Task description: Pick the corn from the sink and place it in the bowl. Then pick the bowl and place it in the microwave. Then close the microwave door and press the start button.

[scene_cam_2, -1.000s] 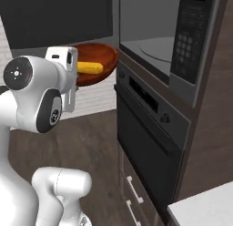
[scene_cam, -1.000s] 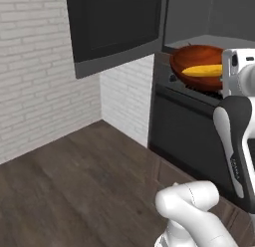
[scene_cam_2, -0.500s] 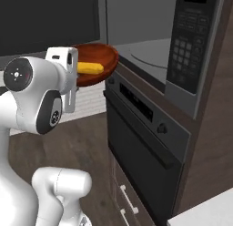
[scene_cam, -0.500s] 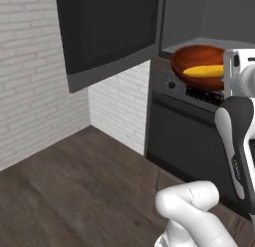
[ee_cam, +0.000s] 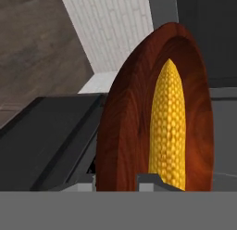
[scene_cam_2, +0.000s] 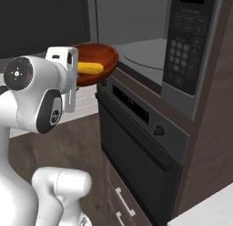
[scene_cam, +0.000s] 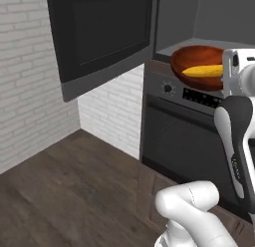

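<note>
Inside, the glossy round wood-grained bowl (ee_cam: 139,113) cradles pebbled, tapering corn (ee_cam: 169,127).

Yellow corn (ee_cam: 169,131), reddish-brown wood-grain bowl (ee_cam: 125,131)

Base views flank the arm facing the microwave (scene_cam_2: 150,52); hand view hugs the bowl (ee_cam: 129,127).

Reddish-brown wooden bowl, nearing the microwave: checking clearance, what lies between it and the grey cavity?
Nothing; in the right base view the bowl meets the cavity mouth unobstructed.
</note>
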### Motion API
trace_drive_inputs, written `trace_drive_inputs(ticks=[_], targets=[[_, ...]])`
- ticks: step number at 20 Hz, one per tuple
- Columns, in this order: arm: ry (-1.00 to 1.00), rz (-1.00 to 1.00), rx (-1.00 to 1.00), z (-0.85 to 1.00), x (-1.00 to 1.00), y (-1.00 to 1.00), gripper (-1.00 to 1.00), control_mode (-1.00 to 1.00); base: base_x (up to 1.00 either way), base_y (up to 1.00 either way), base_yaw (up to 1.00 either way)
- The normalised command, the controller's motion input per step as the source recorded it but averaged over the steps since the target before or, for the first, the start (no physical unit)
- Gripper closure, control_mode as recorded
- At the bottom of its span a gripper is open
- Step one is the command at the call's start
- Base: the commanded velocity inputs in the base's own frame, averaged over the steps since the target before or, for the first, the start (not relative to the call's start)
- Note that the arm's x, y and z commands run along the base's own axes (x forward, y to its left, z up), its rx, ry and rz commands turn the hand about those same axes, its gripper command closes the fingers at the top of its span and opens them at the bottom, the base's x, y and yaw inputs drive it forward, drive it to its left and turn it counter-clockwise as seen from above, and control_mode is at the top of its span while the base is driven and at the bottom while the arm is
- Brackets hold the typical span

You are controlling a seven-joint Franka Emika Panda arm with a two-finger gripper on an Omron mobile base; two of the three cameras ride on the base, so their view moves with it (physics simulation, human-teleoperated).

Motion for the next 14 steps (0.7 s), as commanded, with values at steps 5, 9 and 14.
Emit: trace_drive_inputs(ticks=[5, 9, 14], targets=[[0.0, 0.0, 0.0, 0.0, 0.0, 0.0, 1.0, 1.0, 0.03, -0.03, -0.27], [0.0, 0.0, 0.0, 0.0, 0.0, 0.0, 1.0, 1.0, 0.19, 0.0, -0.23], [-0.02, -0.03, 0.0, 0.07, 0.0, 0.0, 1.0, -1.0, 0.03, 0.0, -0.14]])
